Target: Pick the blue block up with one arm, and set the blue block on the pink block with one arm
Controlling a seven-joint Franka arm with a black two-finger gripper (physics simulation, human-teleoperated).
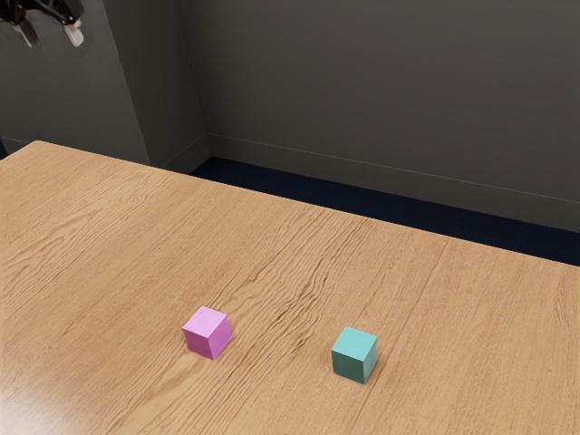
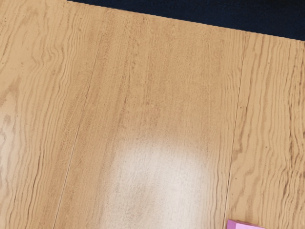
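The small pink cube block and the small blue-green cube block are plain, the light brown wooden table has wavy darker lines, the flat wall is dark grey and the floor strip is dark blue.

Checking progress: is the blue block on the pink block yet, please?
Off: the blue block rests on the table, apart from the pink block.

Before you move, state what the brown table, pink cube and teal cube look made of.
Light brown table: wood or veneer, given wavy grain and plank seams; pale glare suggests satin finish. Small pink cube and small teal-blue cube: uniform matte faces, no grain; perhaps plastic or painted wood.
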